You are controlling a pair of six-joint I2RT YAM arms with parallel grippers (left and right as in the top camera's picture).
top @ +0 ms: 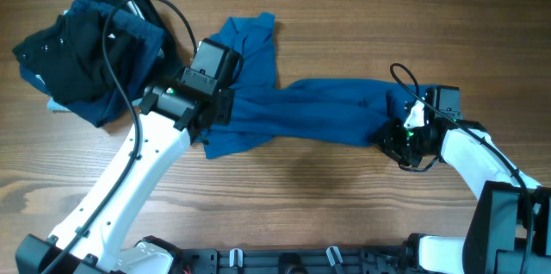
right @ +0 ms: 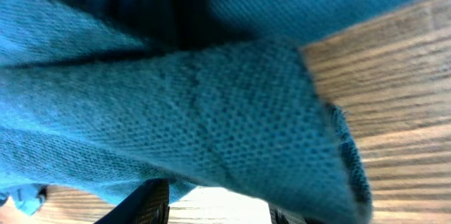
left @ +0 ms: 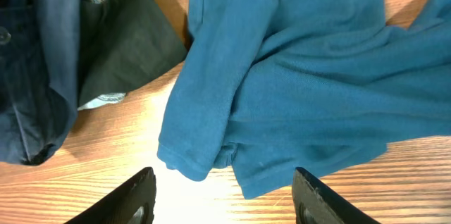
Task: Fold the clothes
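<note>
A blue shirt (top: 310, 110) lies bunched and stretched across the middle of the table; it also shows in the left wrist view (left: 296, 76). My left gripper (left: 222, 199) is open and empty, hovering just short of the shirt's left lower edge, under my left wrist (top: 202, 93). My right gripper (top: 405, 134) is at the shirt's right end. In the right wrist view the blue cloth (right: 197, 111) covers the fingertips (right: 218, 210) and lies between them, but they are still open, so it is not yet gripped.
A pile of dark navy and black clothes (top: 82, 50) sits at the far left; its edge shows in the left wrist view (left: 42, 62). Cables (top: 405, 76) run over that pile and beside my right wrist. The table is bare wood (top: 344, 196).
</note>
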